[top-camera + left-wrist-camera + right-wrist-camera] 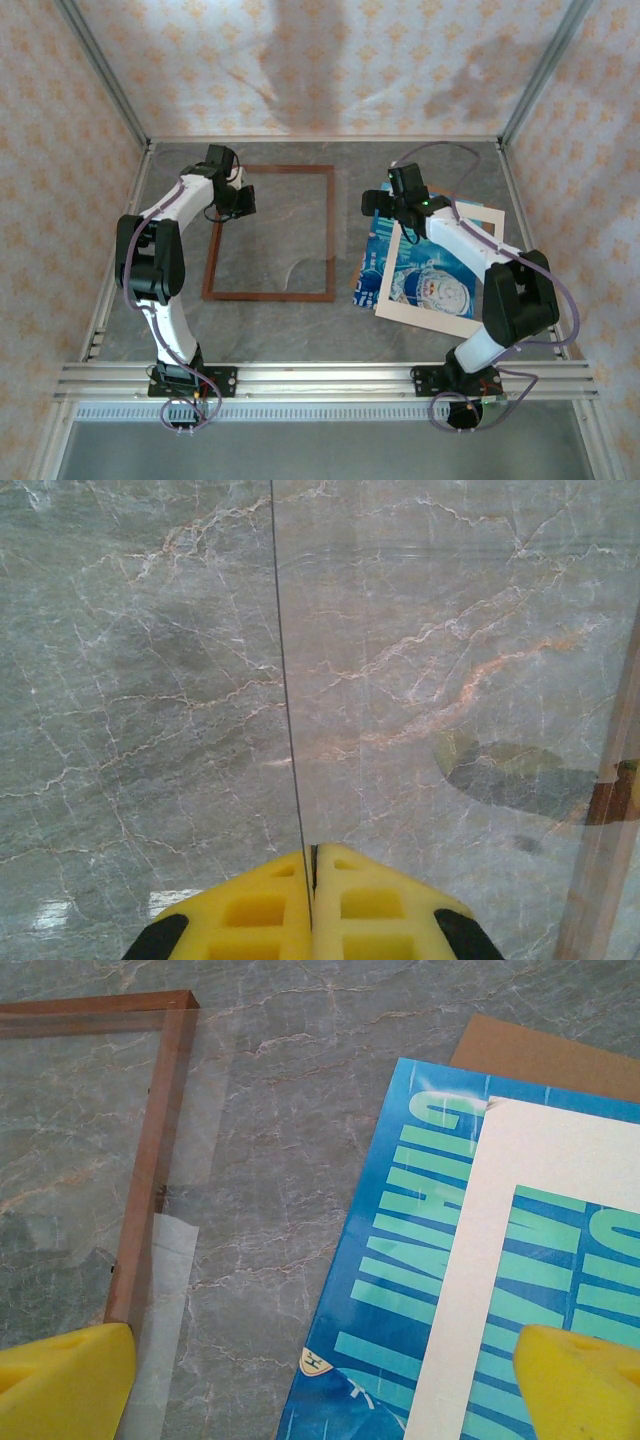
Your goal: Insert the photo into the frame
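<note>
Right tool [320,1390] hangs wide open and empty above the photo's left edge. The photo [400,1260] lies flat on the bench [300,330], well apart from the frame [270,296], with the mat [520,1160] on top of it and a brown board [530,1050] poking out beyond. Left tool [310,855] is closed at the frame's far left corner, apparently pinching the edge of a clear sheet [290,680].

Risks, as I judge them: the photo is thin and flat, so the fingers may skid over it or crease it. The mat resting on it could be dragged along. The clear sheet could slip from its thin pinch, or block the frame's opening.

Large pale green letters run across the photo, cropped and turned, so no word reads. A small round badge [315,1362] near the corner seems to carry an H.
</note>
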`<state>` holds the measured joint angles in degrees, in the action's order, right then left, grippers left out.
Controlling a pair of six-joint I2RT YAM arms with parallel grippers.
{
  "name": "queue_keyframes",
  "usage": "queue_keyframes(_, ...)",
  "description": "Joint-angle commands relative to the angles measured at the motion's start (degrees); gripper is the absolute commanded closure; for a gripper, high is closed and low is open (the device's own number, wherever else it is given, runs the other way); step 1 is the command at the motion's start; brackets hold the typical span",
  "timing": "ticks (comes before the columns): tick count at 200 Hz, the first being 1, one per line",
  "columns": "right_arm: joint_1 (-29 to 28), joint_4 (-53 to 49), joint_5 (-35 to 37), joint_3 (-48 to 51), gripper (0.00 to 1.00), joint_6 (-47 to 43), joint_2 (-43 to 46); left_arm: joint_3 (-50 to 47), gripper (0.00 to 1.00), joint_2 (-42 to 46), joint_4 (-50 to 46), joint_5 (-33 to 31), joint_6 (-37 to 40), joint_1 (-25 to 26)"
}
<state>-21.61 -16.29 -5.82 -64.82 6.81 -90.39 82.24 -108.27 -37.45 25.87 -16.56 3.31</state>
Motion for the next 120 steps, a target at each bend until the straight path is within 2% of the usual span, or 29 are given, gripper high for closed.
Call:
queue_keyframes(1,-0.29,-1.02,1.30,-1.77,0.03,-0.92,-0.03,1.20,1.00,-0.80,-0.38,-2.31,1.41,-0.60)
queue_keyframes(120,-0.35,-1.40,1.89,-2.07,0.03,-1.23,-1.26,1.31,1.00,-0.24,-2.37,0.43,2.29,-0.59)
